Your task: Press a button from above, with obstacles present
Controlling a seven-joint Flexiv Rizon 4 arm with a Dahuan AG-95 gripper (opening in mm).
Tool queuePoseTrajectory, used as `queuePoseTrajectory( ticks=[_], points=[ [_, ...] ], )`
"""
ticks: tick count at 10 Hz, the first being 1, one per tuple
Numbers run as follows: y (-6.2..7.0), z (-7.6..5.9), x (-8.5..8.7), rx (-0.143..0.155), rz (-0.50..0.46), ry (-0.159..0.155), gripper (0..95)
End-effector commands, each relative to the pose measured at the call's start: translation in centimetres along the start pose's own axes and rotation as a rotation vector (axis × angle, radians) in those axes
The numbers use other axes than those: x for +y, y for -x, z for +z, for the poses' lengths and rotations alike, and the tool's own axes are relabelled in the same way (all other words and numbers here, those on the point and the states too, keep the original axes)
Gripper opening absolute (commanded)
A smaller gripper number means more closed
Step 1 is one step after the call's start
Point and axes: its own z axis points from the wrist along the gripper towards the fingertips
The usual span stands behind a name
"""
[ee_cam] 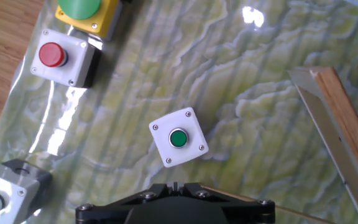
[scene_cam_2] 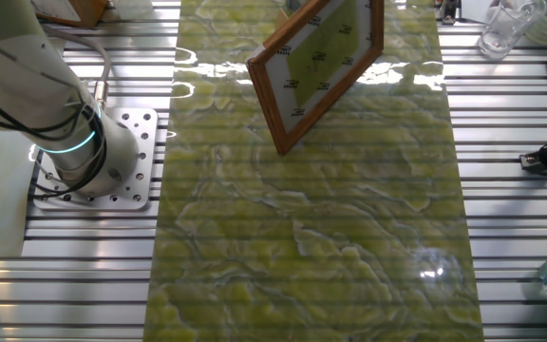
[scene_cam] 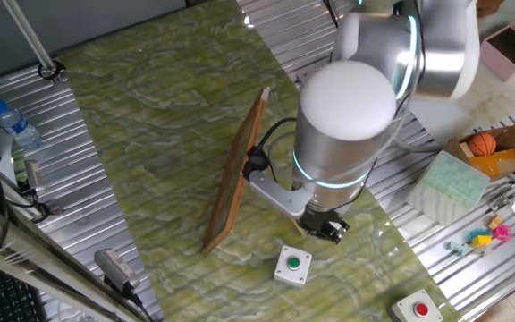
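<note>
The button (ee_cam: 178,138) is a small round green cap set in the middle of a square white box (ee_cam: 191,152) with a screw at each corner. The box lies flat on the green marbled surface (ee_cam: 253,74), turned slightly askew.

The claw (scene_cam: 325,228) hangs above the surface just beside the box, up and to the right of it in one fixed view, touching nothing. It is closed; the hand view shows only its dark underside at the bottom edge, below the box.

The wooden board (scene_cam: 238,170) stands tilted on its long edge, left of the box and near it. A red-button box (ee_cam: 58,57) sits well apart from the box, up and left in the hand view, with a yellow box (ee_cam: 86,15) beyond.
</note>
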Motion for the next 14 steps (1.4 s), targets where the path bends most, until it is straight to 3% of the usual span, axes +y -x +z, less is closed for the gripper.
queuePoseTrajectory(
  ticks=[1, 3, 8, 10, 12, 14],
  points=[
    [-0.1, -0.1, -0.1, 0.006, 0.04, -0.045, 0.0],
    [-0.1, -0.1, -0.1, -0.034, 0.065, -0.059, 0.0],
    [-0.1, -0.1, -0.1, -0.056, 0.057, -0.051, 0.0],
    [-0.2, -0.3, 0.0, -0.053, 0.069, -0.045, 0.0],
    [-0.6, -1.8, 0.5, -0.036, 0.085, -0.043, 0.0],
    [-0.8, -2.3, 0.6, -0.041, 0.094, -0.037, 0.0]
  ],
)
